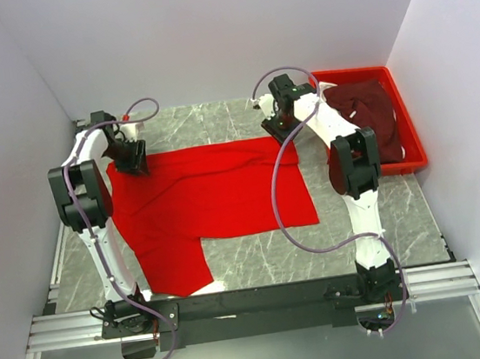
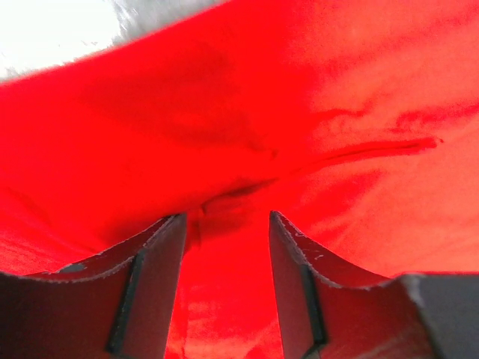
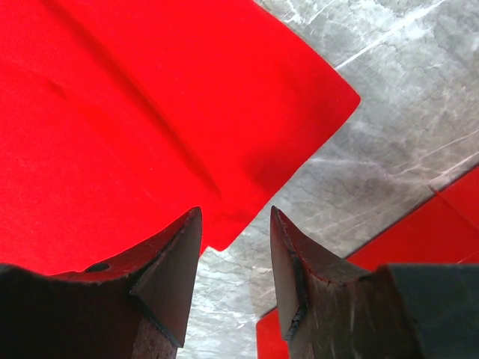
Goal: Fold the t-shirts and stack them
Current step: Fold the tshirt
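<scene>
Finding: the bright red t-shirt (image 1: 207, 197) lies spread flat on the marble table (image 1: 360, 226), just beside the red tray (image 1: 396, 168) and apart from it. Its long axis runs straight away from the tray. One flap hangs off at the end farthest from the tray, toward the arm bases.

Right gripper (image 3: 236, 211): posted at the shirt's far corner, the corner nearest the tray. Its fingers stand apart and hold nothing. From its wrist camera, the finger on the side away from the tray is over the hem, the other finger is over bare marble, and the cloth edge crosses close under the gap. From this pincer the shirt therefore lies away from the tray.

Left gripper (image 2: 226, 217): posted at the opposite far corner, the one farthest from the tray. Its fingers also stand apart, low over the cloth. A small pucker of fabric sits just beyond the gap. I see nothing clamped between them.

The dark maroon t-shirt (image 1: 370, 111) lies bunched inside the tray. The right arm is the nearer of the two to it.

Assessment: the far hem runs from one pincer to the other, so each arm is nearest its own corner. The next fold appears to depend on both closing on that hem. On the tray side, the corner may slip out from under the fingers.
</scene>
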Tool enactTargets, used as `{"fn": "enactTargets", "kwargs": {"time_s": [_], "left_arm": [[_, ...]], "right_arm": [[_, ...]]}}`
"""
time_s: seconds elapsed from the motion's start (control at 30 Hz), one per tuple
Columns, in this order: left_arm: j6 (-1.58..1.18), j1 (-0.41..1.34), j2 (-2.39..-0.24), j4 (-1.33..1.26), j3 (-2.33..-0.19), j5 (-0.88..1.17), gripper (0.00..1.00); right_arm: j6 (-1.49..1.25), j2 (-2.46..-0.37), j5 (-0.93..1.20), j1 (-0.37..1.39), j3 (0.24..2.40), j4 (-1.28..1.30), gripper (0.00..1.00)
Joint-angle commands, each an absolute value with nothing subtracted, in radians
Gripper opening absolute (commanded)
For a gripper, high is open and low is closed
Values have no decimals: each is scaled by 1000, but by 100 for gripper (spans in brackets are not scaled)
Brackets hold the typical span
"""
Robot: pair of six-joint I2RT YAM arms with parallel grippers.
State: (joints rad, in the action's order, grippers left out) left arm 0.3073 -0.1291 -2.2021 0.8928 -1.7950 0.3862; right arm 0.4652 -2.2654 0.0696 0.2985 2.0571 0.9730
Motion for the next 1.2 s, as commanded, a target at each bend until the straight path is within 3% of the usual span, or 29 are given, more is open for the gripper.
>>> {"fn": "enactTargets", "kwargs": {"time_s": [0.0,0.13,0.3,0.57,1.17], "left_arm": [[293,-124,-2221,873,-1859,373,53],[307,-118,-2233,896,-1884,397,44],[325,-114,-2204,926,-1882,431,20],[359,-103,-2079,974,-1764,488,0],[370,60,-1911,1003,-1471,600,4]], "right_arm": [[468,-2252,72,293,2068,982,48],[476,-2253,66,288,2069,985,48],[485,-2249,61,282,2065,982,47],[489,-2247,61,278,2062,979,47],[486,-2240,63,279,2043,986,45]]}}
